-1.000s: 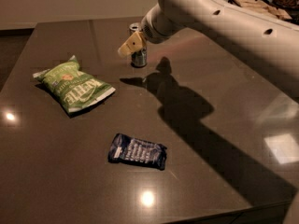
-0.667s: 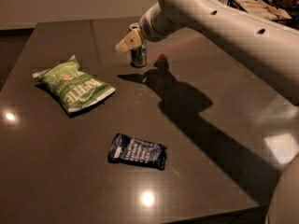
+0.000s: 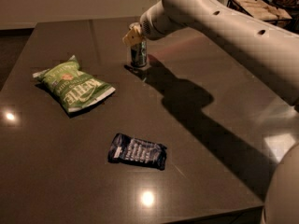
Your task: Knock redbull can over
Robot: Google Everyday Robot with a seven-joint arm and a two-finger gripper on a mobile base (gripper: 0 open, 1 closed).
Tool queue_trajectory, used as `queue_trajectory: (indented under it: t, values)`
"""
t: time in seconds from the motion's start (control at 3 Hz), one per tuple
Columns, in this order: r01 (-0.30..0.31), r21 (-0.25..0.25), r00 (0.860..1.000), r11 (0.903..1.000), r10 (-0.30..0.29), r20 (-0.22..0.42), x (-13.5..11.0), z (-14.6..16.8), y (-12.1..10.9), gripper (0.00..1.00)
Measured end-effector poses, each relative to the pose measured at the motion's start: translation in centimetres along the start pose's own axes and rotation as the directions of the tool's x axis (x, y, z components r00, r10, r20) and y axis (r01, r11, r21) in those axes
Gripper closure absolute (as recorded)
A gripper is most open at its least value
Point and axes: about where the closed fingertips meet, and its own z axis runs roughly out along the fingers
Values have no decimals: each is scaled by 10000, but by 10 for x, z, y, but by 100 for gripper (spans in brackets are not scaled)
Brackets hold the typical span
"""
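Up toward the top centre of the frame, the redbull can (image 3: pixel 138 54) stands upright on the dark, glossy table (image 3: pixel 219 171), near the table's far edge. The gripper (image 3: pixel 132 35) sits right at the can's silver top, its pale tan tip overlapping the rim on the left side, so it looks to be touching or just beside the can; whether it is spread apart or closed I cannot tell from where I stand. The white arm (image 3: pixel 224 27) reaches in from the right side of the frame, thick and rounded, sloping down to the gripper, and it casts a broad dark shadow (image 3: pixel 187 97) across the table from the can's base toward the lower right. Well apart from the can, at the left of the frame, a green chip bag (image 3: pixel 74 85) lies flat with its white lettering facing up. Lower down, near the middle of the frame, a dark blue snack packet (image 3: pixel 138 150) lies flat too, apart from both the bag and the can. Two bright spots of reflected light show on the tabletop, one at the far left and one near the bottom centre. Behind the arm, in the upper right corner, a dark wire basket (image 3: pixel 257 6) holds something pale.
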Motion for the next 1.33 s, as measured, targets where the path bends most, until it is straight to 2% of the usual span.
queue_trajectory:
  t: [0.33, 0.67, 1.0, 1.33]
  values:
    - [9, -313, 9999, 9995, -4, 170, -4, -9, 3, 61]
    - [160, -657, 9999, 9977, -157, 57, -6, -34, 5, 84]
    - [571, -1138, 9971, 9919, -625, -440, -4, -64, 6, 100]
    - [1431, -1748, 9728, 9741, -1710, -1563, 17, -104, 9, 100]
